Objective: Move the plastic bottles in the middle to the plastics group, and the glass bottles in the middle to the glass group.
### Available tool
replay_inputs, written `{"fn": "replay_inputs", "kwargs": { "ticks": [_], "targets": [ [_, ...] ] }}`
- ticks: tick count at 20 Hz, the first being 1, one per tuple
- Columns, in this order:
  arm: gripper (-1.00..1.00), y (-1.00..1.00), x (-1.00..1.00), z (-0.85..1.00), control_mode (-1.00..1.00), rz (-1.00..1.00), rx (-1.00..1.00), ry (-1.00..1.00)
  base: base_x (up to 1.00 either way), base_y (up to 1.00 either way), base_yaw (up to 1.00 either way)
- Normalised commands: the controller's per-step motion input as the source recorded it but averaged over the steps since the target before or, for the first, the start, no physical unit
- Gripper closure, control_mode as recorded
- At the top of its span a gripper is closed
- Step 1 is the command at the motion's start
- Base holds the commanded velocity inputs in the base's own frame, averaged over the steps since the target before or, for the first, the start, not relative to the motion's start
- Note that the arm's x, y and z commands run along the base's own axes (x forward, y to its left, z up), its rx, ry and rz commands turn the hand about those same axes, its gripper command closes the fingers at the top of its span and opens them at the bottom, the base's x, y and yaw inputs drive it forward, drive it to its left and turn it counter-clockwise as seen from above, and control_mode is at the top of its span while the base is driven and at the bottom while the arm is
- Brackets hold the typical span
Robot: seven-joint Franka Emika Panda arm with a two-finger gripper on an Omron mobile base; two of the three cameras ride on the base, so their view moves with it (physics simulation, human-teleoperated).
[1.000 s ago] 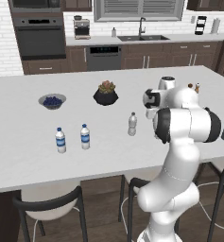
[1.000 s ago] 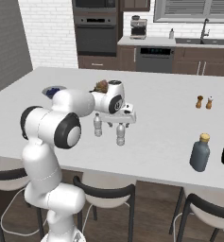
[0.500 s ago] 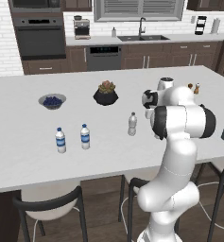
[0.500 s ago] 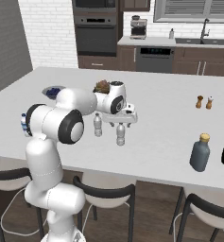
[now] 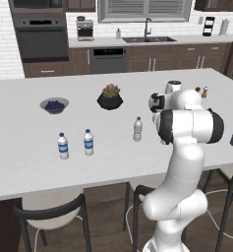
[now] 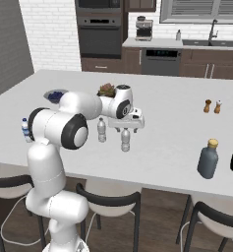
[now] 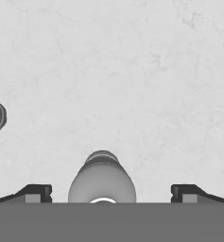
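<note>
As I hang above the island counter near its front edge, my gripper is spread fully wide and pinches nothing. One unlabelled clear plastic bottle stands upright directly under my palm, between my two fingertips, and they are well apart from it on both sides. The second unlabelled clear bottle stands just beside, to my left. Further left, near the same front edge, are the two blue-labelled water bottles of the plastics group. Toward the right front corner stands the dark slate-blue glass bottle with a yellowish cap. Further back there are a potted plant, a bowl of blueberries and two small brown shakers. I think the danger is in the descent: if I come down off centre, one finger can push the light bottle over, or knock its neighbour.
</note>
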Motion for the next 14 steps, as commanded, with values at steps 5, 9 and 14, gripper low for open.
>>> {"fn": "replay_inputs", "kwargs": {
  "ticks": [5,9,14],
  "targets": [
    [-1.0,0.01,0.0,-0.05,-1.0,0.0,0.0,0.0,0.0,0.0,0.0],
    [-1.0,0.0,0.0,-0.05,-1.0,0.0,0.0,0.0,0.0,0.0,0.0],
    [1.0,0.04,0.0,-0.07,-1.0,0.0,0.0,0.0,0.0,0.0,0.0]
  ]
}}
